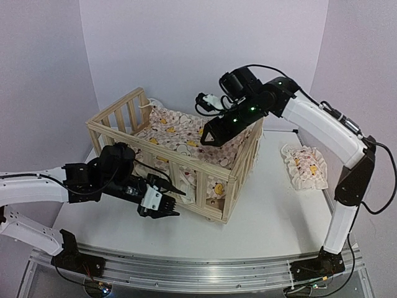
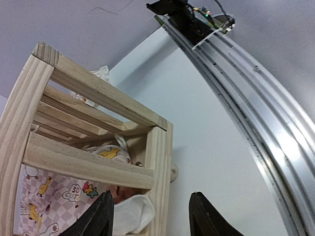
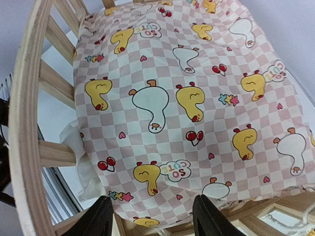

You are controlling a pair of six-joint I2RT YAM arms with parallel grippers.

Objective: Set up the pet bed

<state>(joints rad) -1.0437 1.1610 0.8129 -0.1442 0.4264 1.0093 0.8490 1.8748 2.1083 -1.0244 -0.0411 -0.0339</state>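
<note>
The white table carries the wooden pet bed left of centre. The duck-print cushion lies inside it, with a white edge poking between the slats. The small pillow sits well apart on the right. Both claws are spread and hold nothing: the right claw hovers over the cushion, and the left claw is by the bed's front corner. The bedding step looks nearly done. Next, 1 arm, probably the right, must fetch the pillow.
</note>
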